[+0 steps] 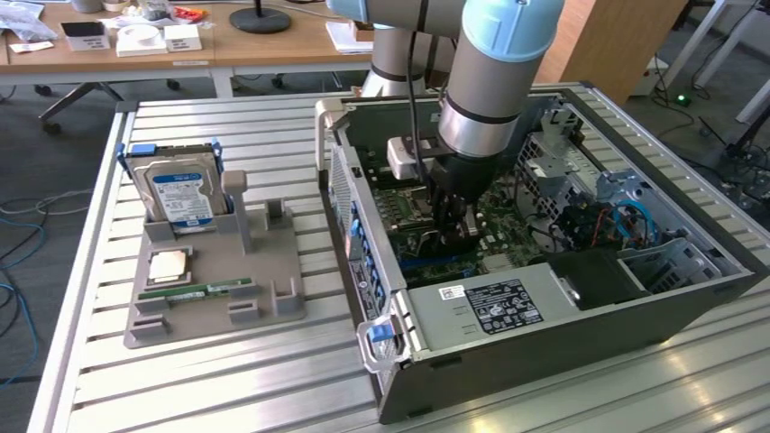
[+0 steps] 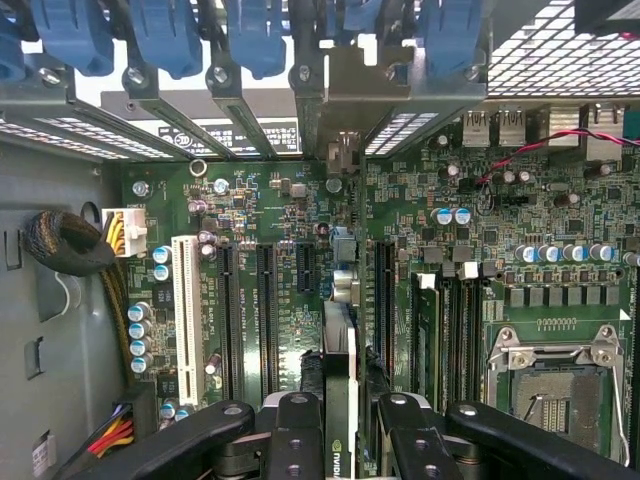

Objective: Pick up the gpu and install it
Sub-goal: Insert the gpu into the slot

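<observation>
My gripper (image 1: 455, 233) reaches down inside the open computer case (image 1: 361, 225), just over the green motherboard (image 1: 409, 203). In the wrist view the gripper (image 2: 345, 425) is shut on the gpu (image 2: 340, 350), a thin dark card seen edge-on between the black fingers (image 2: 298, 435). The card runs in line with the long black expansion slots (image 2: 266, 310) and its metal bracket end (image 2: 343, 152) points at the rear slot openings under the blue latches (image 2: 260, 40). Whether the card's edge touches a slot I cannot tell.
A grey holder (image 1: 277, 298) on the slatted table at the exterior view's left carries a silver hard drive (image 1: 180, 194), a processor chip (image 1: 166, 264) and a green memory stick (image 1: 195, 290). The case walls, power supply (image 1: 506, 305), drive cage (image 1: 673, 262) and cables (image 1: 614, 221) crowd the gripper.
</observation>
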Robot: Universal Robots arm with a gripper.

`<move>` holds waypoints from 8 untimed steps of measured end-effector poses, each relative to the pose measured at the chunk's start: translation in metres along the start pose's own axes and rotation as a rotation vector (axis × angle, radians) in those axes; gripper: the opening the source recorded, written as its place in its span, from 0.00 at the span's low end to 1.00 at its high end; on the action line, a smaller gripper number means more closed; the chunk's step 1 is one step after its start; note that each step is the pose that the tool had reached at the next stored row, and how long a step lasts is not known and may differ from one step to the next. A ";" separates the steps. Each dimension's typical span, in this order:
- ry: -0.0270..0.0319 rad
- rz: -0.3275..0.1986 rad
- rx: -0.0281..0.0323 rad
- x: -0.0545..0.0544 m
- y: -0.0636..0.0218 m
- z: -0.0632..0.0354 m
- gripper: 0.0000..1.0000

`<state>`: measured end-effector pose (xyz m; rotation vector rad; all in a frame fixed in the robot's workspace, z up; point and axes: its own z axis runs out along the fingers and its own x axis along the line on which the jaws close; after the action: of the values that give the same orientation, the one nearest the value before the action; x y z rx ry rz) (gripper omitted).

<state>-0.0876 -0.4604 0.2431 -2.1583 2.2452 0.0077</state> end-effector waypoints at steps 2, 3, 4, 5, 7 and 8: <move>-0.0002 -0.001 0.0017 0.000 0.0001 0.0000 0.26; -0.0002 -0.002 0.0029 0.000 0.0002 0.0000 0.26; -0.0003 -0.003 0.0044 0.000 0.0002 0.0000 0.26; -0.0004 -0.004 0.0054 0.000 0.0003 0.0000 0.26; -0.0004 -0.005 0.0073 0.000 0.0006 -0.0001 0.26; -0.0005 -0.006 0.0078 0.000 0.0007 -0.0001 0.26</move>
<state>-0.0883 -0.4604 0.2432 -2.1605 2.2351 -0.0008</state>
